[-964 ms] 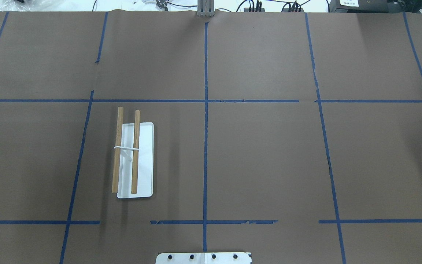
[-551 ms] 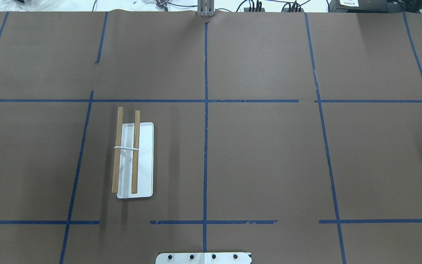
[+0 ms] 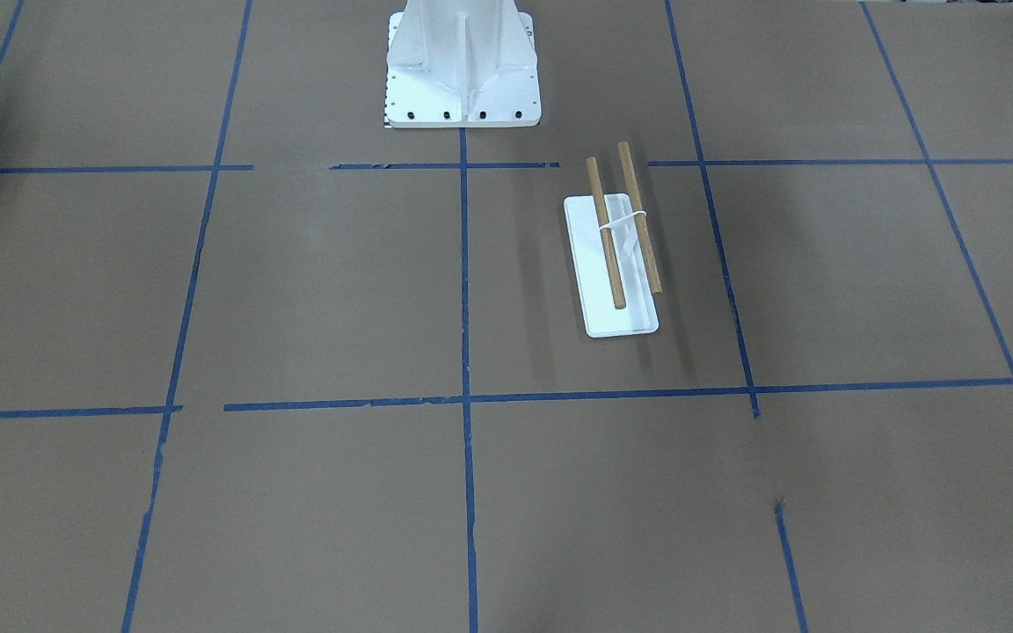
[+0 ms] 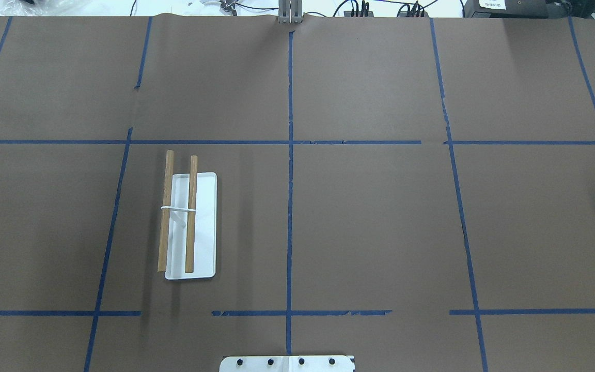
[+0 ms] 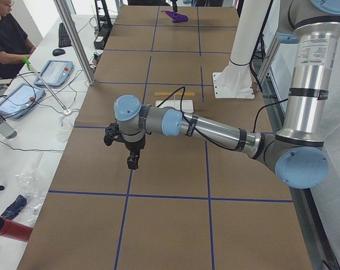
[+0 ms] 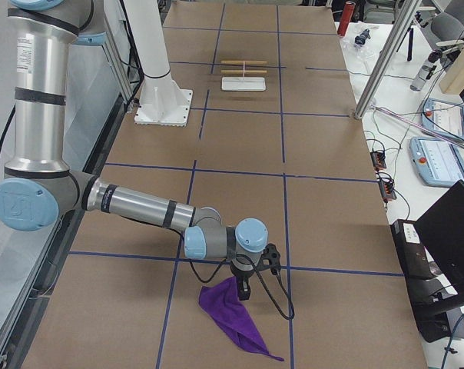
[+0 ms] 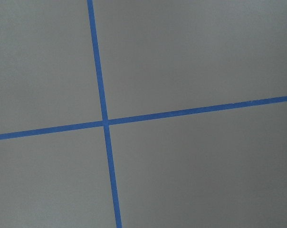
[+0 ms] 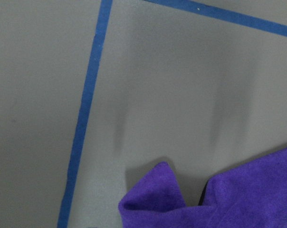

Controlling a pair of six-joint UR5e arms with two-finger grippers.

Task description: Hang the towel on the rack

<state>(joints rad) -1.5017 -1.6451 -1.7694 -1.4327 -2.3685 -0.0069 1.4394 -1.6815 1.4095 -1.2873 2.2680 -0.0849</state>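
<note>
The towel (image 6: 230, 319) lies crumpled well apart from the rack (image 4: 204, 232). The right gripper (image 6: 244, 293) hangs just over it, likely to pick it up. Spread or pressed together, I cannot tell.

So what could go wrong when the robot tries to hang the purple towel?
The towel lies bunched up by the right hand, so it might pinch only a fold and lose it. The rack stands far away from it, so the long carry could drop the towel. The rack looks small; a bump might shove it.
</note>
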